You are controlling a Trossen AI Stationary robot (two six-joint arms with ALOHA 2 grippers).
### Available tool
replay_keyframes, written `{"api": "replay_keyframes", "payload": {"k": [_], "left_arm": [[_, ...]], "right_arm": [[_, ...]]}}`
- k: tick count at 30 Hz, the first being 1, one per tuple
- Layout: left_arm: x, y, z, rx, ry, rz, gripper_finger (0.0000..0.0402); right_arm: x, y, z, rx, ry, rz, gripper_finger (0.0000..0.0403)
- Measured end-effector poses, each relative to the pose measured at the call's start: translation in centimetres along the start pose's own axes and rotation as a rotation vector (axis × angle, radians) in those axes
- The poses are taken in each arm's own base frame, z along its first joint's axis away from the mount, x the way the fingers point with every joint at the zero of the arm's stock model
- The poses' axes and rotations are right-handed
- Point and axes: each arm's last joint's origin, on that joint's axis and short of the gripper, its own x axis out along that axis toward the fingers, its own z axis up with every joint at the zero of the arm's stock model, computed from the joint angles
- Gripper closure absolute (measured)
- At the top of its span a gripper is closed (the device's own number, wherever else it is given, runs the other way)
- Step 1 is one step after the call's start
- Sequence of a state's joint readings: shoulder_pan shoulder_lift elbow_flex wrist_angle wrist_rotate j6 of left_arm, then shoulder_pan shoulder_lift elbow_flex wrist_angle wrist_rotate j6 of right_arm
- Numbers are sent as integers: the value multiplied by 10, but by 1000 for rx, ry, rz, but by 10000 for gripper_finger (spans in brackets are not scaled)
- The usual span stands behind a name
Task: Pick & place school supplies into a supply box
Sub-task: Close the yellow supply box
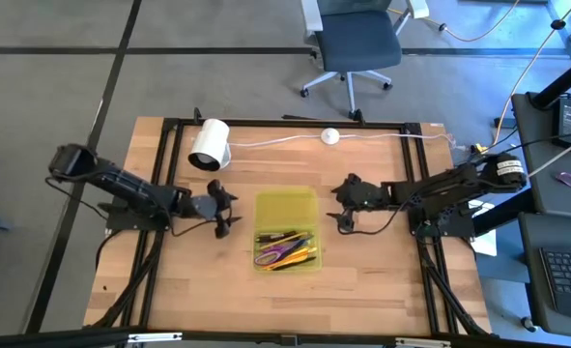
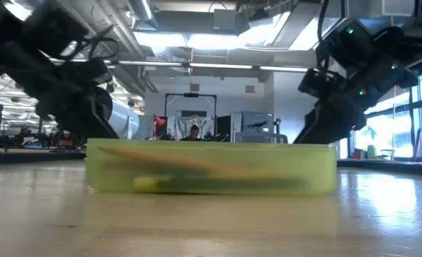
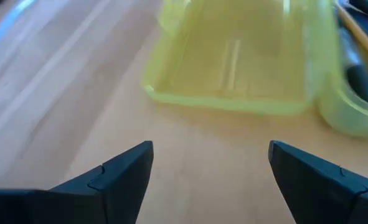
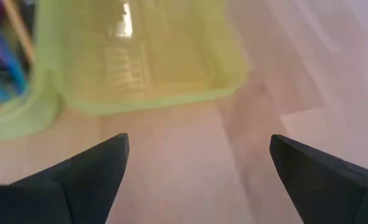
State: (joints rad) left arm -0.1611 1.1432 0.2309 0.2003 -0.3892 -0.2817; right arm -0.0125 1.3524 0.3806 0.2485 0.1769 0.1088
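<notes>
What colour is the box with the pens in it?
The supply box is see-through yellow-green, clearest in the high view.

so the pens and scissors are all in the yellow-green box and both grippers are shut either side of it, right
Not quite: both grippers are open, not shut. The wrist views show the left gripper and the right gripper with fingers spread wide and empty. The rest holds: in the high view the pens and scissors lie in the yellow-green box, a gripper on each side.
</notes>
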Motion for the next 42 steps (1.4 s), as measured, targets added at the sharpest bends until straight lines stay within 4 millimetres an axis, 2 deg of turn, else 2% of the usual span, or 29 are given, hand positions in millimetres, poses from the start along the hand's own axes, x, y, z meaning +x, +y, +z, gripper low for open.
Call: {"api": "replay_keyframes", "payload": {"k": [3, 8, 13, 21, 31, 42], "left_arm": [[8, 9, 3, 16, 4, -13, 90], [21, 20, 4, -1, 29, -104, 90], [32, 24, -1, 28, 49, -94, 90], [55, 26, -6, -13, 21, -158, 90], [70, 23, -7, -43, -4, -158, 90], [75, 21, 3, 88, -36, -146, 91]], "right_arm": [[5, -7, -1, -11, -16, -18, 12], [19, -13, -1, -33, -54, 59, 12], [33, -19, -10, -18, -24, 50, 12], [49, -22, -18, -23, -28, 132, 12], [55, -21, -10, -20, -47, 141, 12], [56, -20, -8, -129, -64, 148, 12]]}}
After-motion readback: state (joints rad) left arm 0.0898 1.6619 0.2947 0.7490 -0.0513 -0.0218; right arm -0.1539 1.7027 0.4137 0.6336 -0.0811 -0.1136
